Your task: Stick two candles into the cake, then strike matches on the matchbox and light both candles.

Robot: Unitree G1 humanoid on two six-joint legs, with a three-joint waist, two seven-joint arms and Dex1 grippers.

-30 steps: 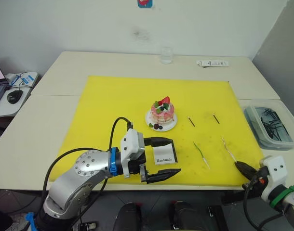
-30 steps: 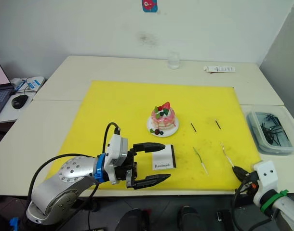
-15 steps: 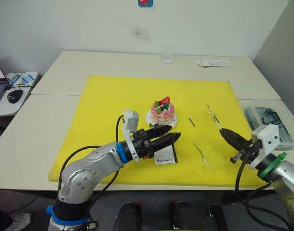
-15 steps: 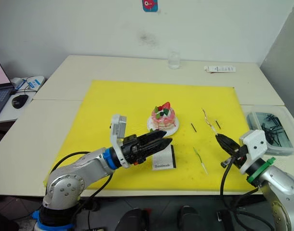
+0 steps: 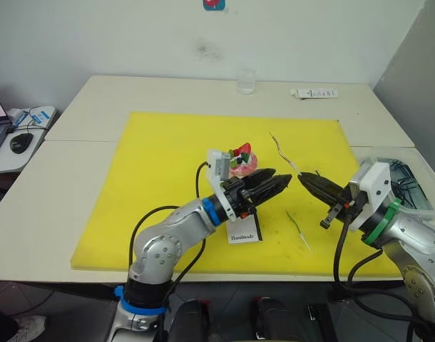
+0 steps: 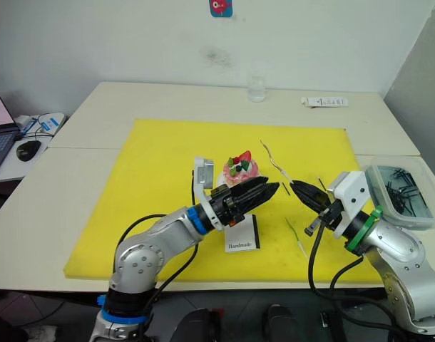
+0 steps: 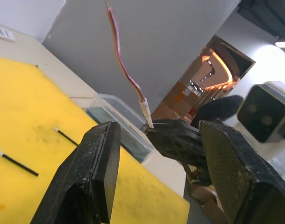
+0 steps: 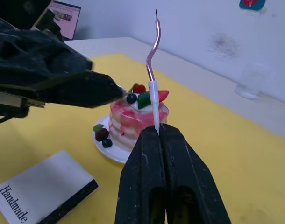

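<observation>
Right gripper (image 6: 297,188): hovering above the yellow mat (image 5: 160,164), fingers pressed together, pinching one candle (image 8: 152,65) at its base; wavy candle rising from the tips.
Left gripper (image 5: 280,181): fingers spread, tips pointing at the right gripper, just short of it.
Cake (image 6: 240,171): sitting on its white plate, directly behind the left gripper.
Matchbox (image 5: 244,232): lying below the left gripper, near the mat's front edge.
Second candle (image 5: 297,228): lying below the right gripper.
Matches (image 7: 16,163): lying on the mat beyond both grippers.
</observation>
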